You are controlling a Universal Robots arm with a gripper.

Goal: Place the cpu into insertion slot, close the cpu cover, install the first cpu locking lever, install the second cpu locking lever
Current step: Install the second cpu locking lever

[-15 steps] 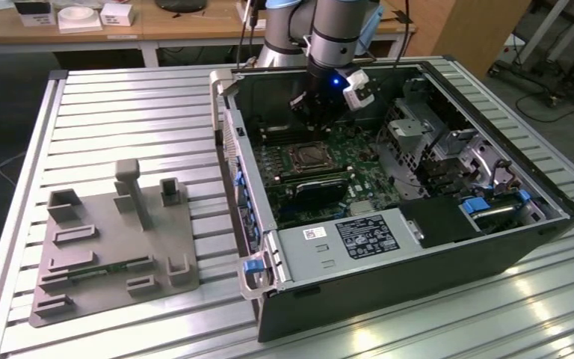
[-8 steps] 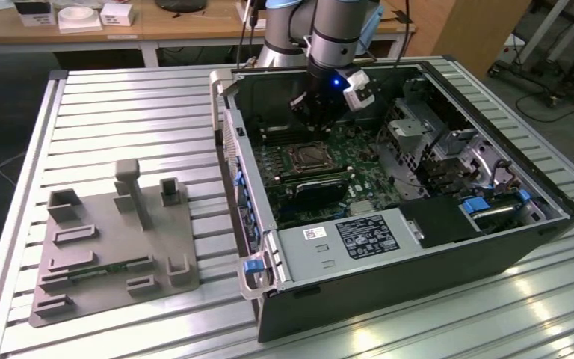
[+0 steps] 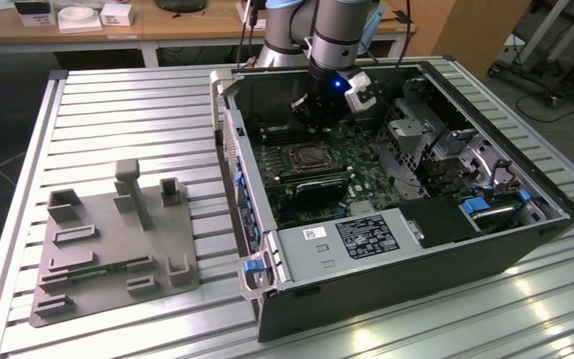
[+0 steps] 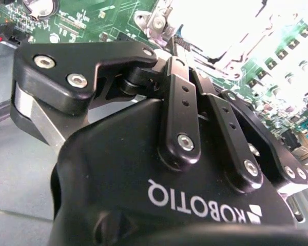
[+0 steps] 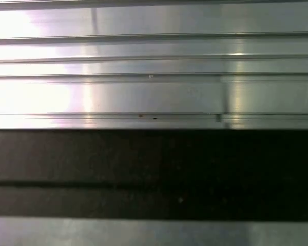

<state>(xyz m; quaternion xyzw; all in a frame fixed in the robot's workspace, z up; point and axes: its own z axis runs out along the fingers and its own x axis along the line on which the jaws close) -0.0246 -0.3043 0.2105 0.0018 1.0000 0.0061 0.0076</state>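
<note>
Your gripper (image 3: 312,112) hangs inside the open case (image 3: 526,232), just at 12 o'clock of the slot (image 3: 311,159) in the exterior view; fingers (image 4: 175,54) look pressed together, tips near the socket's bright metal; cpu (image 3: 312,158) seems seated in the slot, cover unclear.

exterior view: even overhead light, soft glare streaks on the table (image 3: 117,97), dim case (image 3: 387,292) interior. second wrist view: board (image 4: 92,20) blown out at one corner. first wrist view: blurred slats (image 5: 154,92), bright sheen.
</note>
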